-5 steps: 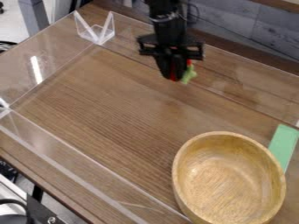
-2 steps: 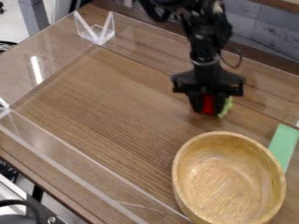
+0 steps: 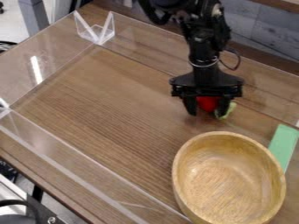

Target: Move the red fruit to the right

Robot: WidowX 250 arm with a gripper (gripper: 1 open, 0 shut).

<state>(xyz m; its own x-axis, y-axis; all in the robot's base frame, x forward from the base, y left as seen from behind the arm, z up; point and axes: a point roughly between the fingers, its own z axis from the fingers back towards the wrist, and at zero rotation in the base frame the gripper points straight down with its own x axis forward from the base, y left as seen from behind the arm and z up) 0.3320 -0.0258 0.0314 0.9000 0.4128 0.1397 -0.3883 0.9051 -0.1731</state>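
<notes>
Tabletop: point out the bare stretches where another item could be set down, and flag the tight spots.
Widest bare wood lies between the clear corner stand at the back left, the clear front wall and the wooden bowl. It is crowded at right: the gripper stands over the red fruit just behind the bowl, with a green card at the edge.

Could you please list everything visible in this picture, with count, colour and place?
Table: one, brown wood grain, fills the view.
Clear wall: transparent plastic, along the table's left and near edges.
Bowl: one, light wood, near right corner, nothing in it.
Green card: one, green, right edge beside the bowl.
Red fruit: one, red with a pale green cap, on the table just behind the bowl, between the fingers.
Arm: one, black, coming down from the top.
Gripper: one, black, pointing down over the fruit; fingers either side of it.
</notes>
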